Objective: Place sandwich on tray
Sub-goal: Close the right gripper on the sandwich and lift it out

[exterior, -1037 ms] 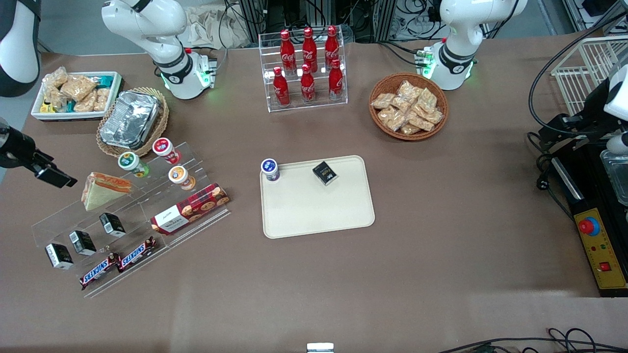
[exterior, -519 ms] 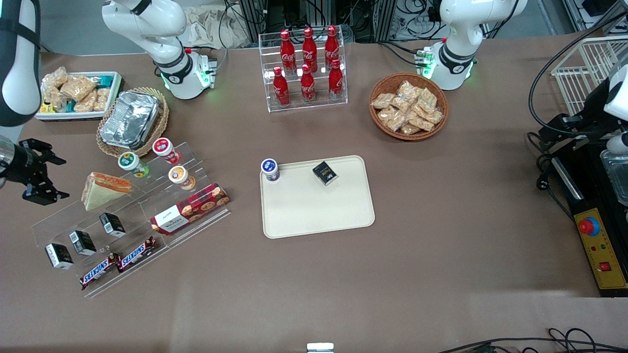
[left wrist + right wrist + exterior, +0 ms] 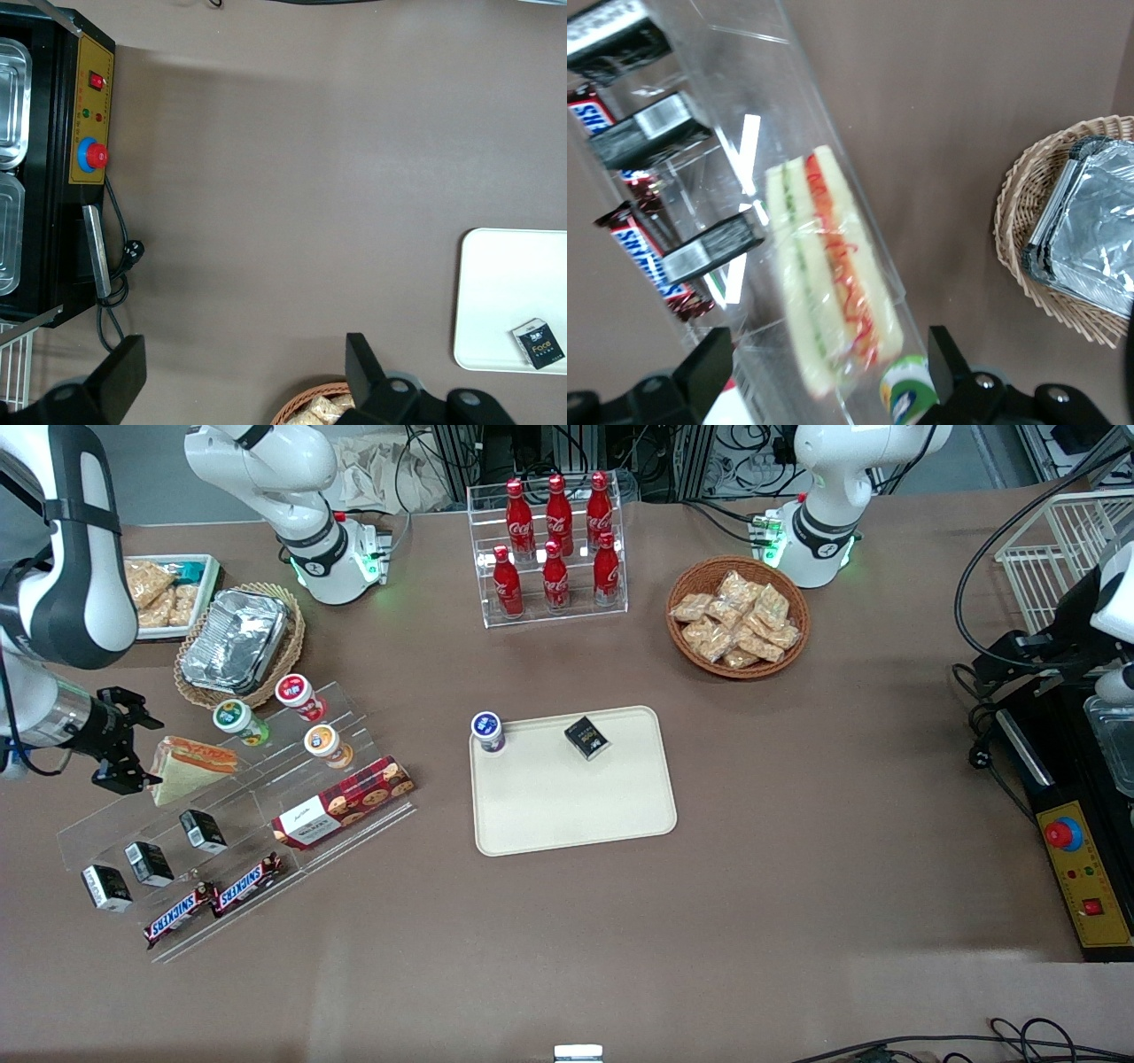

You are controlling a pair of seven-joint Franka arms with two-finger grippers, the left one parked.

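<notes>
Gripper [image 3: 133,744] now well above the sandwich [image 3: 190,766], fingers spread open and holding nothing.

In the last second the working arm swung in from the table edge; its open fingers are still high above the sandwich, which lies on the clear display stand [image 3: 230,815], well apart from the tray [image 3: 576,815]. Lowering to the wedge seems the next step; the lift and the carry to the tray are not yet begun.

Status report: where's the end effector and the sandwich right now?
End effector open, well above the sandwich, not gripping. Sandwich on the clear display stand. Tray holds a small cup and black packet.
</notes>
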